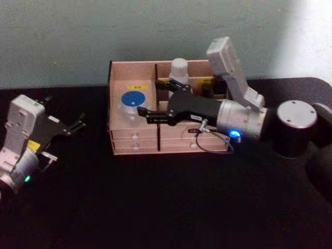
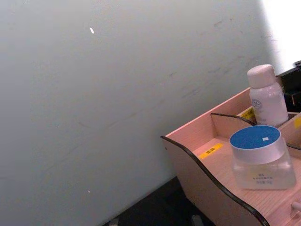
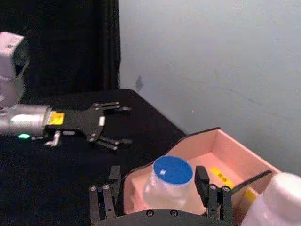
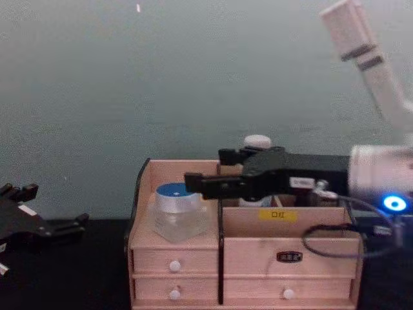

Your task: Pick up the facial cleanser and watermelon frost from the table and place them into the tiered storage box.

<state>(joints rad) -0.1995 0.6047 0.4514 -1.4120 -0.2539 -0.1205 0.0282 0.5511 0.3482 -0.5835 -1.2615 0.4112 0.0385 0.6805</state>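
Left gripper (image 1: 78, 123): black, jaws spread, empty, low over black table (image 1: 155, 207) well left of box. Light wooden tiered storage box (image 1: 132, 147) with dark side edges, white-knobbed drawers: squat clear jar, blue lid, watermelon frost (image 1: 133, 102), in left compartment; tall white facial cleanser bottle (image 1: 179, 70) upright in rear compartment. Right gripper (image 1: 149, 101): black, jaws spread, empty, over box, just right of jar.

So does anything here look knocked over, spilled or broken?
Nothing stands out. The blue-lidded jar and the white bottle both stand upright inside the wooden box. The right hand hovers open by the jar; the left hand waits open aside.
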